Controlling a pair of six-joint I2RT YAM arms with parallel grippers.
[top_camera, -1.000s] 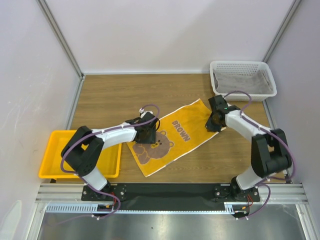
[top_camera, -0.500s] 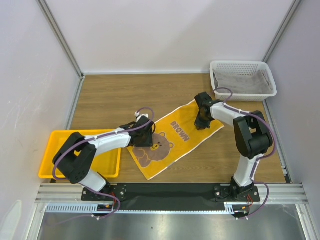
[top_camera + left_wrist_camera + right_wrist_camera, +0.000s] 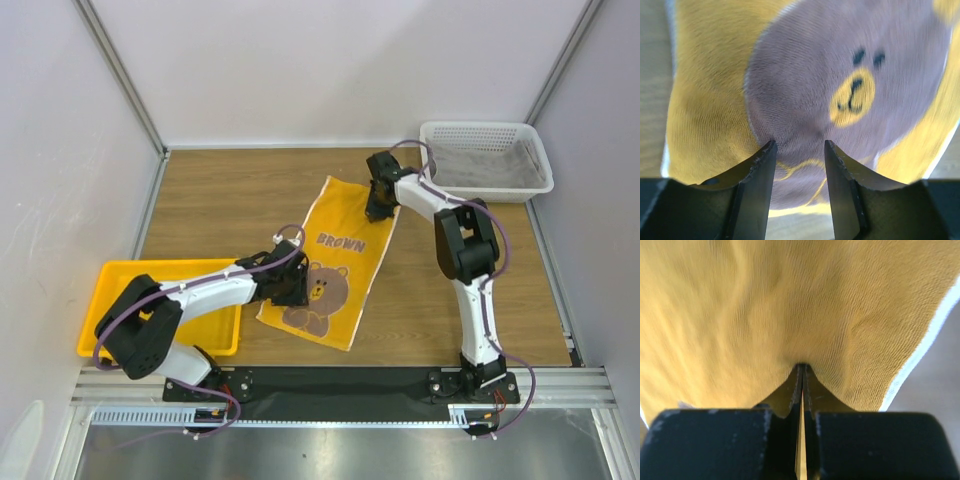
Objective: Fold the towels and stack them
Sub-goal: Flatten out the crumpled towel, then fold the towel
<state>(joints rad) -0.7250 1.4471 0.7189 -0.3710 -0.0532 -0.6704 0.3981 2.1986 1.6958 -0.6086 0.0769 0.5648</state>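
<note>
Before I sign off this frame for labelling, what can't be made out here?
- Top view: the left arm hides part of the yellow tray.
- Top view: grey cloth in the white basket, too small to tell if folded.
- Left wrist view: blurred; unclear whether the left tool touches the bear towel.
- Right wrist view: the right tool hides the towel edge it pinches.

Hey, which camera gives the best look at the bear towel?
Top external: nearly the whole bear towel is in view, lettering and bear included. Left wrist shows only the blurred bear face beyond the open left tool. Right wrist shows just plain yellow cloth pinched in the shut right tool.
</note>
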